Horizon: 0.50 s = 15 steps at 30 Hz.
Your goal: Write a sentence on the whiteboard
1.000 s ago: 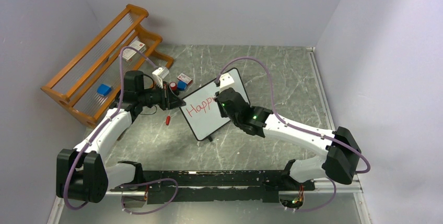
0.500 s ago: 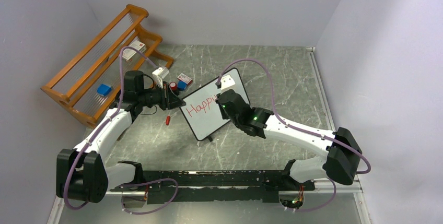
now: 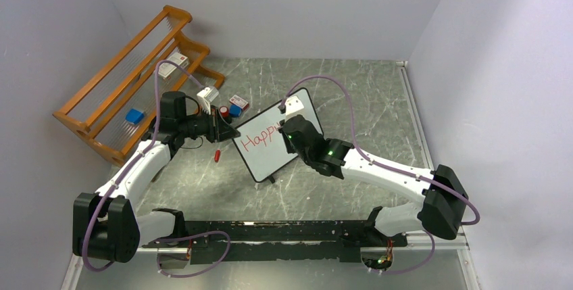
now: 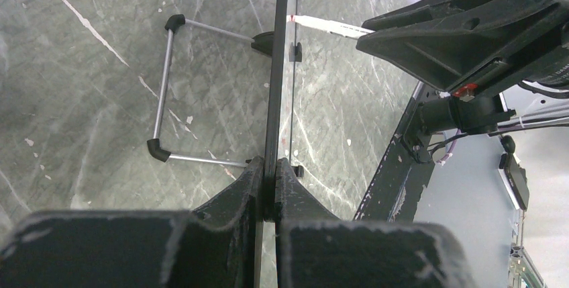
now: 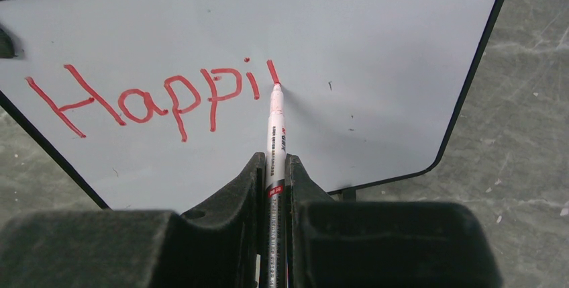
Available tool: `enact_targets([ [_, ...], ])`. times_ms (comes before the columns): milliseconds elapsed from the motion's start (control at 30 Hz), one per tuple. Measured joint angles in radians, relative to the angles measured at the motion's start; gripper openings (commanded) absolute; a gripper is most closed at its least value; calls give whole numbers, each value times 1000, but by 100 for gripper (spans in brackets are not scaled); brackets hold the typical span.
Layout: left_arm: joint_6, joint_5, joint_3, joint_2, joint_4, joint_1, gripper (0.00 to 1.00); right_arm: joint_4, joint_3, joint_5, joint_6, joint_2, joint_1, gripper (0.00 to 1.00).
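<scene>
L end effector (image 4: 270, 167) tight on whiteboard (image 5: 376, 46) edge; R end effector (image 5: 275, 164) tight round marker (image 5: 275, 123), arm outstretched, tip against sentence (image 5: 144, 100).

The whiteboard (image 5: 376, 46) looks smooth and glossy, the table (image 3: 365, 94) marbled stone.

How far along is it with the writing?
Done: the sentence reads "Happi" in red, plus one further stroke. In hand: the right end effector holds the marker, tip on the whiteboard, while the left end effector clamps the board's edge. Left: the rest of the words; most of the board is blank.
</scene>
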<state>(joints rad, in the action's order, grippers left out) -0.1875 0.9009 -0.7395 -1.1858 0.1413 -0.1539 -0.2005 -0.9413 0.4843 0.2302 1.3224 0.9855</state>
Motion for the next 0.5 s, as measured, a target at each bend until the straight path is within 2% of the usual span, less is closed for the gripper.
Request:
enact_targets([
  [500, 0, 2, 0, 0, 0, 0, 5, 33, -15, 3, -10, 0, -6, 0],
])
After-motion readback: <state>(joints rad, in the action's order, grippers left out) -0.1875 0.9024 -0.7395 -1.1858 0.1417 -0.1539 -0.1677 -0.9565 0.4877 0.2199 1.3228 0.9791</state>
